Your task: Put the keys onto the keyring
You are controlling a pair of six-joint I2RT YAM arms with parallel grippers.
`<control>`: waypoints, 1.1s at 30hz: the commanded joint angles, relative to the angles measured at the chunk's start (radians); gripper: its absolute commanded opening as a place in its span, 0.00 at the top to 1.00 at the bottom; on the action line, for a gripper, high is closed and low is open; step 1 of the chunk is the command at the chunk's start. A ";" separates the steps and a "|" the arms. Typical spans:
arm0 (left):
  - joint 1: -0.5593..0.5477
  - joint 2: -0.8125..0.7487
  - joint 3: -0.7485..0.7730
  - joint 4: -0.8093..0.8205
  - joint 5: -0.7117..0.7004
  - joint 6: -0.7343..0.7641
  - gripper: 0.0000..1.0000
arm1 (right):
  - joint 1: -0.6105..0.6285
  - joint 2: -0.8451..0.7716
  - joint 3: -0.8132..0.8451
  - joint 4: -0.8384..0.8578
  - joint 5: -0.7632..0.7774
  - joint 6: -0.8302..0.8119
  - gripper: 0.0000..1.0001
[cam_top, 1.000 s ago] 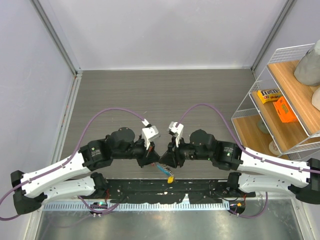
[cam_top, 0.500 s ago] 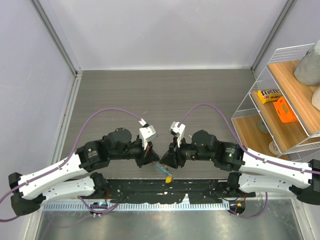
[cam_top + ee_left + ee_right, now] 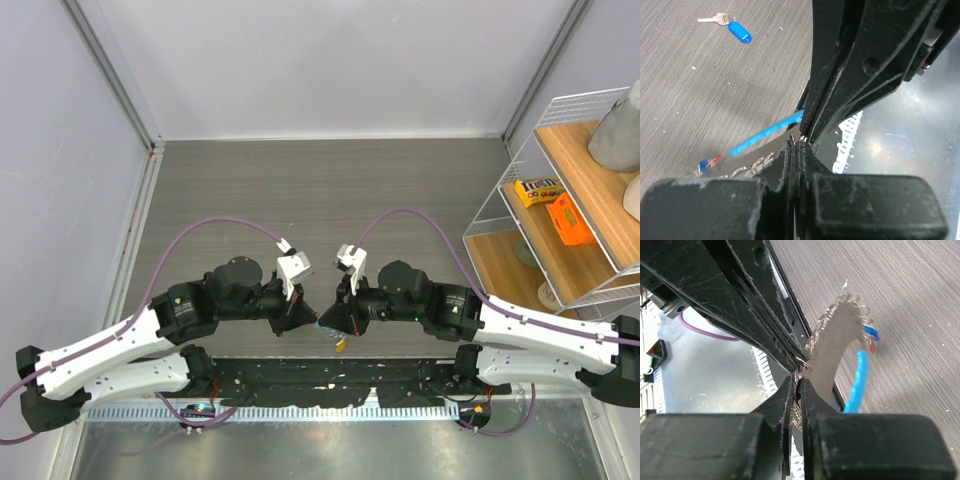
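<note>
Both claws have moved since a second ago: the left arm pulled slightly back and the right claw's jaws narrowed. Left claw (image 3: pixel 306 318) and right claw (image 3: pixel 333 320) now meet tip to tip at 6 o'clock, well above the surface (image 3: pixel 330 200), just off the near edge. Left is clenched hard on the keyring (image 3: pixel 832 308) wire. Right is pinched to a slit on silvery metal at the same spot, which looks like ring wire too. My read is that two grips side by side are meant to pry or steady the wire so a key can slide on. The ring hangs clear of the surface between them. It's a thin silvery loop with a jagged, toothed outline and a bright light-blue band (image 3: pixel 859 377) along one arc. Small blue and red bits (image 3: pixel 870 333) sit at the band's far end. A yellow tag (image 3: pixel 341 346) dangles at 5 o'clock below the tips. One loose key with a blue tag (image 3: pixel 739 32) lies flat on the surface at 11 o'clock in the left wrist view, well apart and not yet threaded.
</note>
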State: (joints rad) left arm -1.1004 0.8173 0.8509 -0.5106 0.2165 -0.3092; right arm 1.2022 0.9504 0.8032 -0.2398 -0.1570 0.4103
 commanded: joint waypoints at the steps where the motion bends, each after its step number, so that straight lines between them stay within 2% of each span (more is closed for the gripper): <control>1: -0.006 -0.030 0.054 0.040 -0.008 -0.004 1.00 | 0.007 -0.016 0.004 0.027 0.008 -0.002 0.94; 7: -0.004 -0.063 0.042 0.038 -0.038 -0.030 1.00 | 0.007 -0.064 -0.009 0.020 0.007 -0.011 0.94; 10: -0.004 -0.089 0.025 0.056 -0.032 -0.059 0.91 | 0.007 -0.099 -0.019 0.025 -0.003 -0.015 0.94; 13: -0.004 -0.110 0.013 0.073 -0.028 -0.085 0.76 | 0.008 -0.128 -0.030 0.043 -0.027 -0.013 0.94; 16: -0.004 -0.133 0.002 0.093 -0.009 -0.109 0.67 | 0.008 -0.151 -0.033 0.056 -0.042 -0.010 0.94; 19: -0.004 -0.158 -0.012 0.109 -0.015 -0.136 0.48 | 0.008 -0.179 -0.029 0.063 -0.053 -0.007 0.94; 21: -0.004 -0.168 -0.021 0.125 -0.022 -0.154 0.05 | 0.008 -0.194 -0.032 0.069 -0.050 -0.004 0.94; 22: -0.004 -0.170 -0.024 0.138 -0.017 -0.162 0.00 | 0.008 -0.196 -0.030 0.073 -0.049 -0.002 0.94; 33: -0.004 -0.152 -0.052 0.273 0.098 -0.205 0.00 | 0.010 -0.245 -0.012 0.114 0.001 0.030 0.94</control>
State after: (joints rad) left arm -1.1057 0.6704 0.8146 -0.3630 0.2611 -0.4908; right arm 1.2053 0.7353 0.7567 -0.2375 -0.1799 0.4152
